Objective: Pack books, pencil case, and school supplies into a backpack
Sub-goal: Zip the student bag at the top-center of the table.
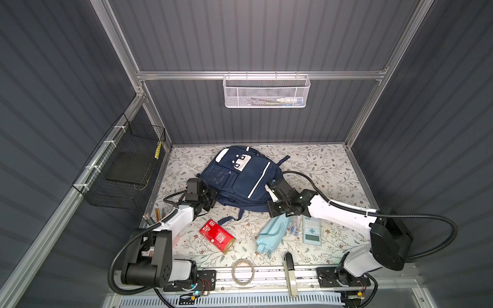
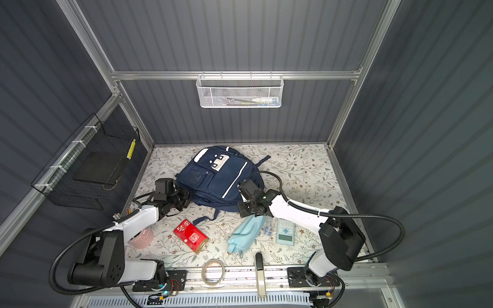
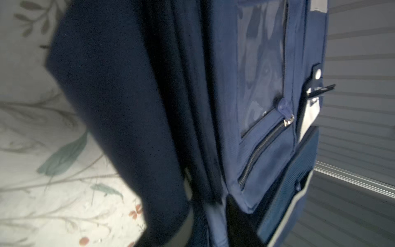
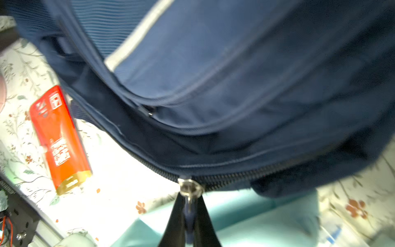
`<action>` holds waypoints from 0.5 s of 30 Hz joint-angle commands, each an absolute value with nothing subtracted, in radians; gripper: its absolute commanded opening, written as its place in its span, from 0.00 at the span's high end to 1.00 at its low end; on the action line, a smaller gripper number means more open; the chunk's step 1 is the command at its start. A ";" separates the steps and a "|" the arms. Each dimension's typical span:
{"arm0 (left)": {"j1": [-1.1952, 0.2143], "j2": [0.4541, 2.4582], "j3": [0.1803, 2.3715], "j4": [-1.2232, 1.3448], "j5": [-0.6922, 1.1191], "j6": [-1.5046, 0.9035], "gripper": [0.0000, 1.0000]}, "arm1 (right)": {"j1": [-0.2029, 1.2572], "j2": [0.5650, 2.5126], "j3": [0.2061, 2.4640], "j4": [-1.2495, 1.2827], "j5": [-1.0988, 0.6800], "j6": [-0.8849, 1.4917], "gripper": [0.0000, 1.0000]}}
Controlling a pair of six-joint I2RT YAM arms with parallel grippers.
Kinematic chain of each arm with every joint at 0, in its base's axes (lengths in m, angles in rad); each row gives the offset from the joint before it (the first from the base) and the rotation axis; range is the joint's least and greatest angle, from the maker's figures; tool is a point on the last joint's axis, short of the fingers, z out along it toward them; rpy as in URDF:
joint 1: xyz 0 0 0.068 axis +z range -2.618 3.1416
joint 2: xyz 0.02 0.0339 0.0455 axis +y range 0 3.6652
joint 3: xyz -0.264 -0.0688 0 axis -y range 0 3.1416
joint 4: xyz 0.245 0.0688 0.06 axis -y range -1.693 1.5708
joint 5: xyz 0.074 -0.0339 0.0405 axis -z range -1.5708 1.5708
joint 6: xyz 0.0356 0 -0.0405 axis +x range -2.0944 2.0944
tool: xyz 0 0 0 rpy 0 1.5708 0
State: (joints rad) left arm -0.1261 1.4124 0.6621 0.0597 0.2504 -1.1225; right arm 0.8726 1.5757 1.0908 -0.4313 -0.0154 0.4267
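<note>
The navy backpack (image 1: 240,178) lies flat at the back middle of the floral table, front pockets up. My left gripper (image 1: 213,199) is at its near left edge, open, with backpack (image 3: 267,149) fabric between the blurred fingers (image 3: 241,226). At the near right edge my right gripper (image 4: 189,210) is shut on the zipper pull (image 4: 190,190) of the main zip. The pale-blue pencil case (image 1: 269,234), a clear packet (image 1: 293,226), the calculator (image 1: 312,230) and the red pack (image 1: 217,236) lie in front of the bag. The books are out of view.
A roll of clear tape (image 1: 242,272) and a black-handled tool (image 1: 289,274) lie at the front edge. A cup of coloured pencils (image 1: 154,216) stands beside my left arm. A black wire basket (image 1: 125,170) hangs on the left wall, a white mesh basket (image 1: 266,92) on the back wall.
</note>
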 commanded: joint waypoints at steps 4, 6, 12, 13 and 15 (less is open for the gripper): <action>-0.117 1.297 0.799 -0.045 0.158 -1.022 0.00 | 1.002 1.740 1.303 -0.421 -0.033 0.487 1.00; -0.116 1.219 0.802 -0.183 0.099 -1.061 0.00 | 1.006 1.805 1.353 -0.354 -0.087 0.528 1.00; -0.117 1.065 0.630 -0.187 0.253 -1.272 0.00 | 1.014 1.997 1.573 -0.318 -0.124 0.557 1.00; -0.118 1.053 0.599 -0.169 0.274 -1.308 0.00 | 1.014 2.014 1.595 -0.313 -0.130 0.557 1.00; -0.139 1.037 0.547 -0.126 0.284 -1.362 0.01 | 1.014 2.028 1.619 -0.299 -0.149 0.565 1.00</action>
State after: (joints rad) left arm -0.1204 1.0359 0.6186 -0.1150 0.2173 -1.2366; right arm 1.0214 2.0251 1.5620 -0.3634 -0.1337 0.5434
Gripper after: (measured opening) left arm 0.994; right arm 0.073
